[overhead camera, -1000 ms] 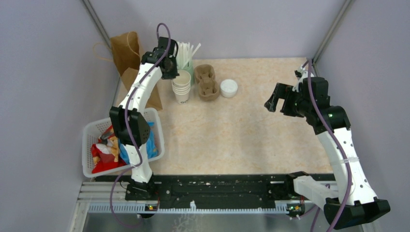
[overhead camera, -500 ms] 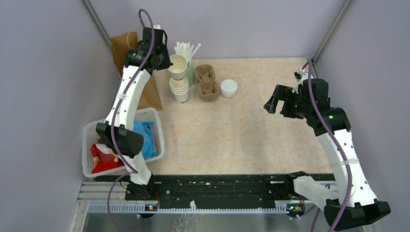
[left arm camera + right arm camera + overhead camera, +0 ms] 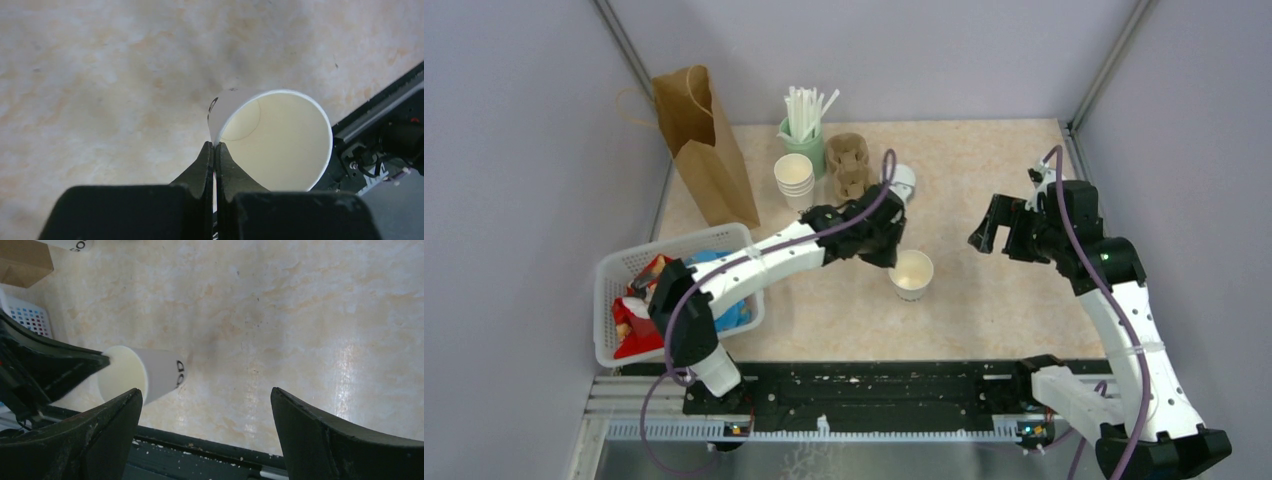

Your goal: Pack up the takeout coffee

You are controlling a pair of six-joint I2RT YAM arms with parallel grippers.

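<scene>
One paper cup (image 3: 911,272) is out mid-table with the left gripper (image 3: 890,256) pinched on its rim, and it looks a bit tipped. No lid on it yet, the white lid (image 3: 904,178) sits back by the pulp carrier (image 3: 848,166). Meanwhile the right gripper (image 3: 1000,224) hangs off to the side, jaws wide apart, holding nothing. I'd say early days: lidding, then the carrier or brown bag (image 3: 701,135), all left to do
</scene>
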